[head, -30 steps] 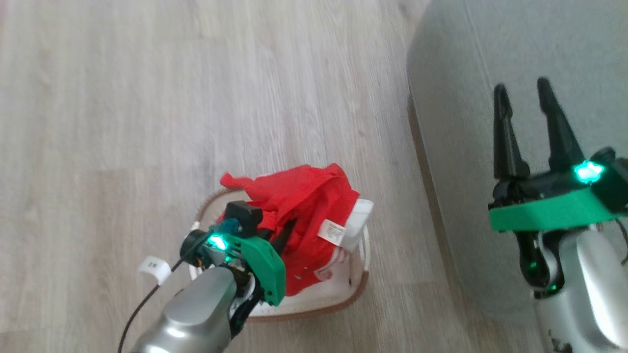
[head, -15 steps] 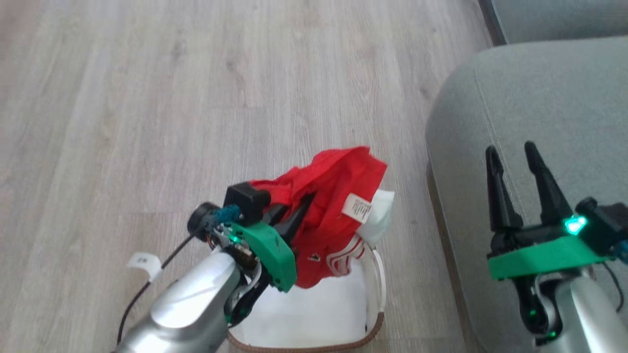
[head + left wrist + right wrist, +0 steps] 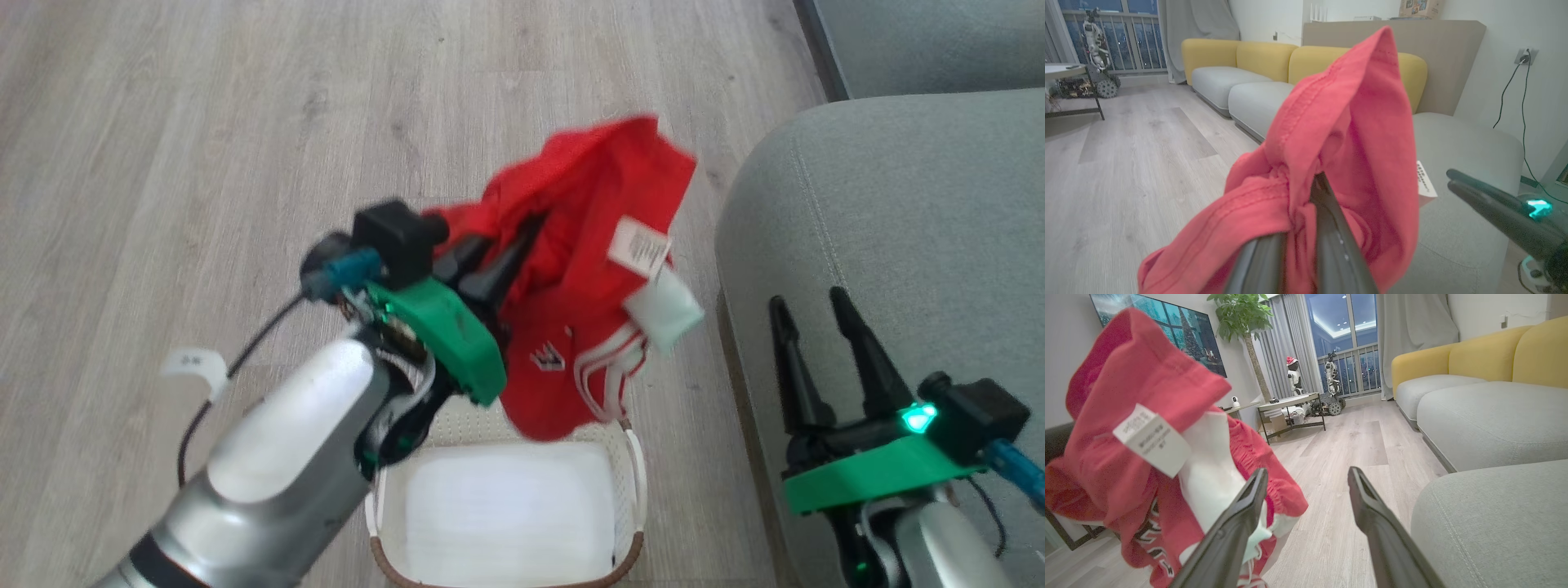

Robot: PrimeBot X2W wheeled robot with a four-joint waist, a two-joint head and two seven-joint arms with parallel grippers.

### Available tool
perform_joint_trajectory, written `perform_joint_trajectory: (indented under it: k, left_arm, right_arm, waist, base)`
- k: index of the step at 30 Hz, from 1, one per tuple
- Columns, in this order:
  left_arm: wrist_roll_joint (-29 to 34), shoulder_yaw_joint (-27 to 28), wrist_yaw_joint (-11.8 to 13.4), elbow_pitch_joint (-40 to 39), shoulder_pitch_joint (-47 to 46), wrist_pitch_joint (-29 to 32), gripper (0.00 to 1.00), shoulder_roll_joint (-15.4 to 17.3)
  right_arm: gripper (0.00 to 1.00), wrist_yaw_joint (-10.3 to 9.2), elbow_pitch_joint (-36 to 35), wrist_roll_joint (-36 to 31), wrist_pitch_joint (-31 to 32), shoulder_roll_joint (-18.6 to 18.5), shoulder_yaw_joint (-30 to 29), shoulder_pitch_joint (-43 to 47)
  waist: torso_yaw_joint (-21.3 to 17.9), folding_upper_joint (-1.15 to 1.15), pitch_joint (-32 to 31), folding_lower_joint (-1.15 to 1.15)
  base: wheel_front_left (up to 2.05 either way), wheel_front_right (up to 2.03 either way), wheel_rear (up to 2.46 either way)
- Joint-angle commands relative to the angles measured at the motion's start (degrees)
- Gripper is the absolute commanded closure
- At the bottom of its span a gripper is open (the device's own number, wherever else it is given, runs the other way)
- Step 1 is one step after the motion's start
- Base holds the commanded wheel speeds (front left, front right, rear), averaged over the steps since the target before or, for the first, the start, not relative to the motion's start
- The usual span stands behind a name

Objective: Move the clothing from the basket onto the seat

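The left gripper [image 3: 522, 238] is clamped on a bunched fold of the red clothing [image 3: 589, 204], which hangs above the far rim of the basket [image 3: 633, 478], beside the seat [image 3: 906, 204]; the right gripper [image 3: 807, 300] is spread and empty over the seat's edge; the white care tag [image 3: 642, 245] bears print too small to read; the white lettering [image 3: 547, 357] is blurred.

Open floor [image 3: 712, 216] between hanging clothing [image 3: 588, 245] and seat [image 3: 898, 204]; right hand [image 3: 807, 298] hovers over seat's near edge.

Wood floor [image 3: 163, 122] carries basket [image 3: 633, 490], just beside seat [image 3: 898, 204].
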Motion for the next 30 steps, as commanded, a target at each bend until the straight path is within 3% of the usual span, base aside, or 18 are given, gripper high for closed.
perform_joint_trajectory:
  k: [1,20,30]
  left_arm:
    - [-0.2,3.2,0.6,-2.6,-4.4,0.1,1.00,1.4]
    - [-0.5,3.1,1.2,-3.7,-6.1,0.5,1.00,0.9]
    - [-0.5,1.7,0.7,-3.5,-6.4,0.7,1.00,0.2]
  right_arm:
    - [0.00,-0.01,-2.4,0.4,-0.4,-0.1,1.7,-0.6]
    - [0.00,-0.01,-1.1,2.0,0.2,-4.9,11.0,-2.4]
    - [0.00,-0.01,2.8,1.7,3.1,-7.0,16.1,-9.9]
  waist:
    - [-0.1,0.00,0.0,0.01]
    - [-0.2,0.00,0.1,0.01]
    - [1.0,0.00,-0.3,0.01]
  base:
    - [0.00,0.00,0.00]
    - [0.00,0.00,0.00]
    - [0.00,0.00,0.00]
